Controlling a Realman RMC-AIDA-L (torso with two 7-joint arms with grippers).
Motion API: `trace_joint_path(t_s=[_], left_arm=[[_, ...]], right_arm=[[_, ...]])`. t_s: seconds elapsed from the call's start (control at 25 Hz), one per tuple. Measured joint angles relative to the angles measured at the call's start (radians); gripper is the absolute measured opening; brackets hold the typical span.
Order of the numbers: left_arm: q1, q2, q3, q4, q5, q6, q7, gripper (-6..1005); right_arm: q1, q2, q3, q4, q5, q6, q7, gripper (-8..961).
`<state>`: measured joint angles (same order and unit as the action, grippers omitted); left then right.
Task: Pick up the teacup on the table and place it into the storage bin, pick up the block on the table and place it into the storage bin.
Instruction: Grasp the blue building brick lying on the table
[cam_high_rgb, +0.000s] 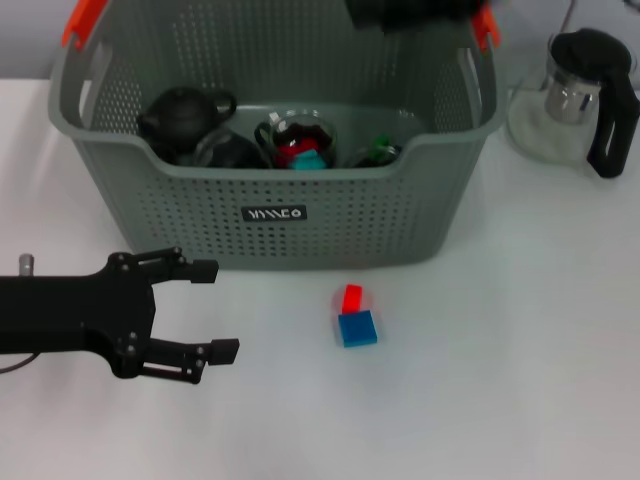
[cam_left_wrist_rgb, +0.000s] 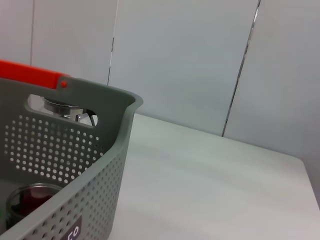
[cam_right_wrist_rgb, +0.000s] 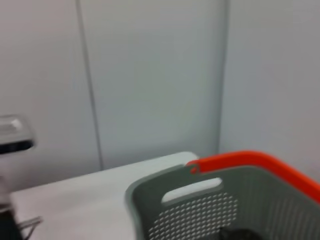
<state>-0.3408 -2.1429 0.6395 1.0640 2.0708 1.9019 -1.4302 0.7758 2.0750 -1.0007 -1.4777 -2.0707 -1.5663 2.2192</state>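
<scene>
The grey-green storage bin (cam_high_rgb: 270, 205) stands at the back middle of the table. A glass teacup (cam_high_rgb: 300, 140) with red contents sits inside it; the left wrist view shows the teacup (cam_left_wrist_rgb: 30, 200) over the bin's rim. On the table in front of the bin lies the block (cam_high_rgb: 355, 316), a red piece joined to a blue one. My left gripper (cam_high_rgb: 215, 310) hovers low, left of the block and apart from it, open and empty. A dark part of my right arm (cam_high_rgb: 410, 12) hangs over the bin's far right rim.
A black teapot (cam_high_rgb: 185, 118), a teal piece (cam_high_rgb: 309, 160) and something green (cam_high_rgb: 380, 150) also lie in the bin. A glass kettle (cam_high_rgb: 585, 95) with a black handle stands right of the bin. The bin's orange handle (cam_right_wrist_rgb: 250, 160) shows in the right wrist view.
</scene>
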Motion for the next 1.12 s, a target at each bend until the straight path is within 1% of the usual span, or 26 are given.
trace_joint_path(t_s=[0.16, 0.36, 0.56, 0.8, 0.96, 1.12], left_arm=[[0.0, 0.0, 0.002, 0.0, 0.0, 0.0, 0.0, 963], [0.002, 0.0, 0.001, -0.001, 0.001, -0.001, 0.001, 963], [0.003, 0.0, 0.0, 0.002, 0.015, -0.001, 0.001, 962], [-0.001, 0.0, 0.003, 0.004, 0.042, 0.001, 0.004, 963], [-0.004, 0.003, 0.0, 0.005, 0.044, 0.008, 0.007, 962], [-0.005, 0.003, 0.0, 0.005, 0.047, 0.01, 0.011, 962]], right_arm=[[-0.058, 0.012, -0.009, -0.034, -0.004, -0.074, 0.0, 825], [-0.078, 0.018, -0.056, -0.026, -0.081, -0.163, 0.051, 826], [-0.063, 0.019, -0.164, -0.021, -0.196, -0.226, 0.181, 826], [-0.05, 0.021, -0.323, -0.004, -0.289, -0.235, 0.267, 825], [-0.019, 0.022, -0.399, 0.056, -0.324, -0.227, 0.304, 825], [0.013, 0.025, -0.463, 0.142, -0.343, -0.169, 0.308, 825]])
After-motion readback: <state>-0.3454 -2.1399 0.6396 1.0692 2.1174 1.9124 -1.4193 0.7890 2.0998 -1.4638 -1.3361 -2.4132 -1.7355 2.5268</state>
